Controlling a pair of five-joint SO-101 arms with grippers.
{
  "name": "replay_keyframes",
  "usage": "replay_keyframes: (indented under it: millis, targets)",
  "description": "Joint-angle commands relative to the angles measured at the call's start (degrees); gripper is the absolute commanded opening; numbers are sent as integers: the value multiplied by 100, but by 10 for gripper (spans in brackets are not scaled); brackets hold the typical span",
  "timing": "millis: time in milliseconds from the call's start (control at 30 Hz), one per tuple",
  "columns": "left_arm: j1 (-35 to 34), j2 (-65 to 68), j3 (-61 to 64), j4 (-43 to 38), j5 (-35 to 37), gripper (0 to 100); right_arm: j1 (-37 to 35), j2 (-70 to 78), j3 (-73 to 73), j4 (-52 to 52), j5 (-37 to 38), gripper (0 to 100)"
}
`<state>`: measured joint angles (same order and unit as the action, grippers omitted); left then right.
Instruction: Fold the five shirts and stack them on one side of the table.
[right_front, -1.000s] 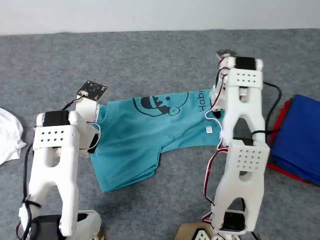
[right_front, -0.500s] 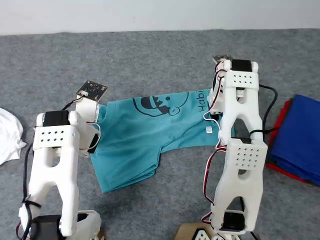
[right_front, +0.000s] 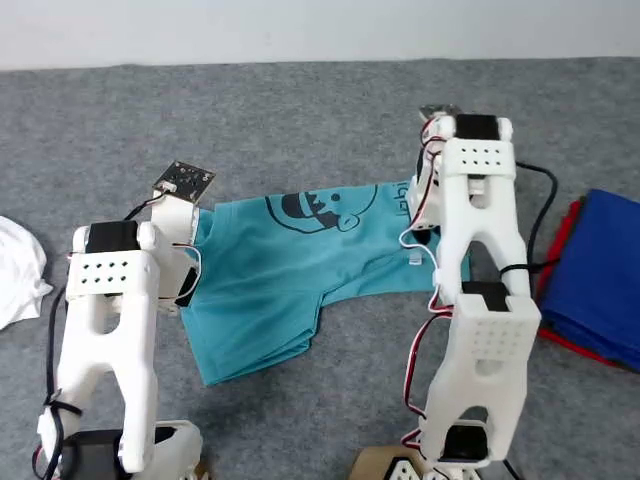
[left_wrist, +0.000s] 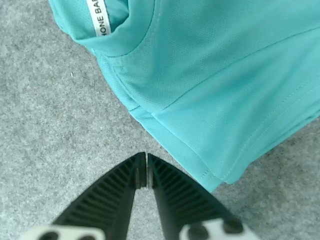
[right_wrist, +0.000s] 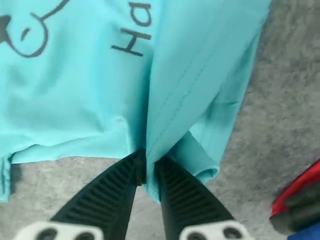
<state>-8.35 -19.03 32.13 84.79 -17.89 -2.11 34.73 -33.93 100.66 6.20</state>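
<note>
Teal shirt (right_front: 290, 270) | R pincer (right_wrist: 148, 175) seemingly grips fold | by black lettering (right_wrist: 132, 42)

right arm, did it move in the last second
Yes. The right arm has slid left, away from the blue stack, with the right gripper shut on the teal shirt.

Light bright, even and diffuse, falling from above. High view: left arm (right_front: 108, 330) and right arm (right_front: 480, 300) throw faint, soft shadows on the grey desk (right_front: 300, 120); a thin dark line runs under the teal shirt (right_front: 290, 270) hem. Right wrist view: fold above the right pincer (right_wrist: 147, 172) shaded. Left wrist view: mild shading inside the collar; left pincer (left_wrist: 146, 172) dark, matte.
</note>
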Motion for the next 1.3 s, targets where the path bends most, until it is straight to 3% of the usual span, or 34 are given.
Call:
replay_keyframes:
  millis: [0, 300, 433, 567, 967, 1267]
  targets:
    - [-18, -158, -48, -105, 0, 7, -189, -620, 149, 233, -158, 10]
    - [-18, -158, -57, -105, 0, 7, -936, -1868, 545, 224, -158, 10]
    - [-18, -158, -57, -105, 0, 7, -945, -1877, 536, 163, -185, 10]
    - [-18, -158, -57, -105, -9, 6, -602, -1297, 536, 119, -510, 10]
    - [-18, -211, -57, -79, -9, 6, 611, 127, 114, 13, -536, 10]
    - [-18, -211, -57, -79, -9, 6, 708, 549, -334, -303, -527, 10]
